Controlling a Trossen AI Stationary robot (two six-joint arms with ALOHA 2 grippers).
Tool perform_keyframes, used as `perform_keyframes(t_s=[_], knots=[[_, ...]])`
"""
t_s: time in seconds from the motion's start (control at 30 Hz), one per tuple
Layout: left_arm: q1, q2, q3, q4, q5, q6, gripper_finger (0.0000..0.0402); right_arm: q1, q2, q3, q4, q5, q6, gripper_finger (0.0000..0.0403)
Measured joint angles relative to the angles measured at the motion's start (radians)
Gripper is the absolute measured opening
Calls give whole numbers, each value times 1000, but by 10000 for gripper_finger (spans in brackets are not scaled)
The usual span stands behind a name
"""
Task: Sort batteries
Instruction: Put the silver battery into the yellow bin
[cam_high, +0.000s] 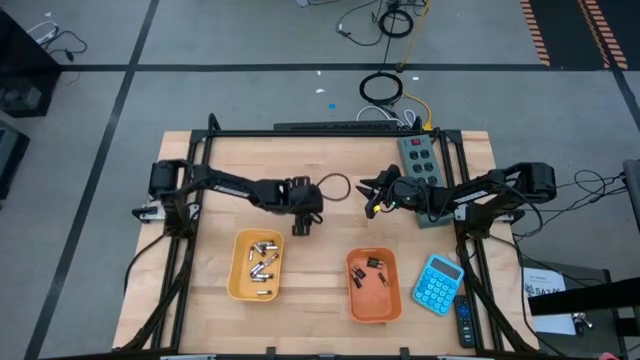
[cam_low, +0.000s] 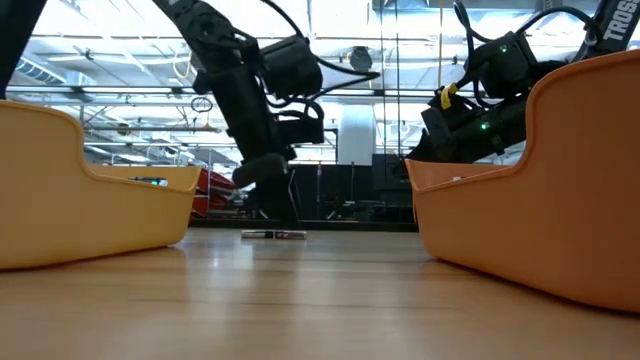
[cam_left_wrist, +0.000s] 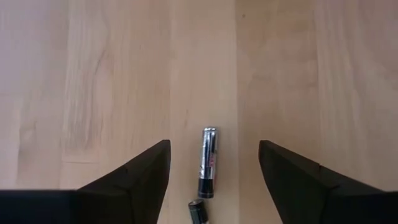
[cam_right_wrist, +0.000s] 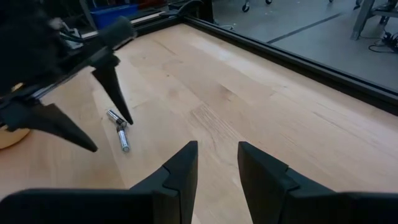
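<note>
Sorting looks mostly done: the yellow tray (cam_high: 256, 266) at 7 o'clock holds several silvery batteries (cam_high: 262, 259), the orange tray (cam_high: 374, 286) at 5 o'clock a few dark batteries (cam_high: 377, 270). 2 loose batteries (cam_left_wrist: 208, 162) lie end to end on the table (cam_high: 330, 230) near its centre, between the wide-spread fingers of the left gripper (cam_left_wrist: 211, 180), which hovers empty above them. At 2 o'clock the right gripper (cam_right_wrist: 217, 165) waits, narrowly parted and empty.

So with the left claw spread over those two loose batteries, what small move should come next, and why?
Probably lower the left claw and close on the silver-and-black battery. It lies lengthwise between the open fingers on bare wood, with a second battery just off its end, so grip mid-body.
</note>
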Motion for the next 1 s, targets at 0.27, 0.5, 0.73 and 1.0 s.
perform_keyframes(t_s=[0.27,0.5,0.73,1.0], knots=[[89,4,0,-2,143,6,231,0,0,0,0,0,-6,105],[92,28,1,-4,141,27,230,0,0,0,0,0,-6,105],[90,88,5,3,142,25,203,0,0,0,0,0,-6,105],[91,95,5,4,142,8,22,0,0,0,0,0,-6,105]])
